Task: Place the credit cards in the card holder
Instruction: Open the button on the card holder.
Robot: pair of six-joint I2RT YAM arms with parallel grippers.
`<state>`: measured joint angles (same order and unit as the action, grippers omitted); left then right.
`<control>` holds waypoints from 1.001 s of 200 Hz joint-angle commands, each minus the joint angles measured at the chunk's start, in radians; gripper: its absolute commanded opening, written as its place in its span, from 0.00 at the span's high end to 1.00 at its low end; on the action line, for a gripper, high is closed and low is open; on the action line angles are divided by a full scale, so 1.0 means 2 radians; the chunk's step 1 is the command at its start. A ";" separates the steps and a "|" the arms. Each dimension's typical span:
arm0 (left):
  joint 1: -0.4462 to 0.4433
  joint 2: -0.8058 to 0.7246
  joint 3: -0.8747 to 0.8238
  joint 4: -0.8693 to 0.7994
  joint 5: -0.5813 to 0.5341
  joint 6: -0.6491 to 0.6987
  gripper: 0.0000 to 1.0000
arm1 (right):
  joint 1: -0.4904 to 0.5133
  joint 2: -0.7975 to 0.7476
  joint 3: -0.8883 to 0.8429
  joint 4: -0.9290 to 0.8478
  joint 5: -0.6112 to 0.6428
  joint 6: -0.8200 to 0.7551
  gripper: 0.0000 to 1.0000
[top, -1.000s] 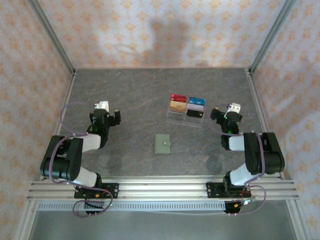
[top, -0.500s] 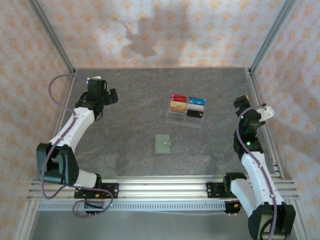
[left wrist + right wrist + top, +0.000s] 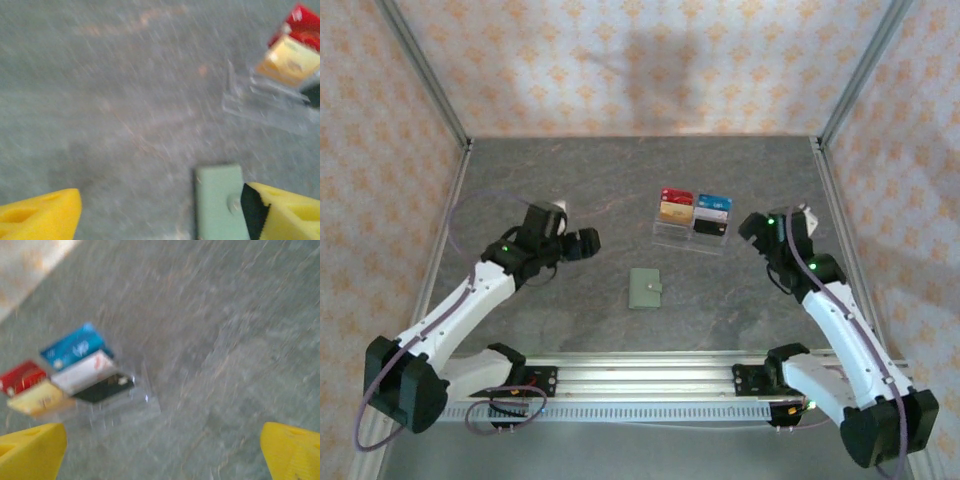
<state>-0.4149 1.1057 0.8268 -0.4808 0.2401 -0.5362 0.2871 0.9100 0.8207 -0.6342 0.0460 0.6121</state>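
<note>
The credit cards [image 3: 693, 211] stand in a clear ridged tray at mid-table: red [image 3: 20, 377], gold [image 3: 35, 399], blue [image 3: 75, 346], pale grey [image 3: 82, 371] and black [image 3: 102, 387]. The sage-green card holder [image 3: 646, 288] lies closed on the table in front of the tray. My left gripper [image 3: 582, 243] hovers to the holder's upper left, open and empty. In the left wrist view the card holder [image 3: 220, 202] sits just inside the right yellow finger [image 3: 287, 215]. My right gripper [image 3: 757, 228] is open and empty, just right of the tray. The right gripper [image 3: 162, 455] has bare table between its fingers.
The clear acrylic tray [image 3: 670, 235] sits on the grey stone-patterned table [image 3: 570, 180]. Metal frame posts and patterned cloth walls close in the left, back and right sides. An aluminium rail [image 3: 640, 375] runs along the near edge by the arm bases.
Both arms have swung inward. The left gripper came from the far left corner toward the card holder. The right gripper came from the right wall to beside the tray.
</note>
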 commanded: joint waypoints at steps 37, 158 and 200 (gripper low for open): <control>-0.084 0.033 -0.070 0.099 0.061 -0.091 0.38 | 0.206 0.105 0.004 -0.036 0.054 0.059 0.08; -0.152 0.171 -0.079 0.171 0.025 -0.111 0.59 | 0.320 0.363 0.124 0.050 -0.025 0.033 0.35; -0.176 0.186 -0.078 0.162 -0.022 -0.115 0.60 | 0.320 0.389 0.124 0.044 -0.019 0.033 0.40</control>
<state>-0.7422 1.4628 0.6666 -0.1581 0.2913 -0.7467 0.9249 1.6653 1.0542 -0.5297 -0.0013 0.6857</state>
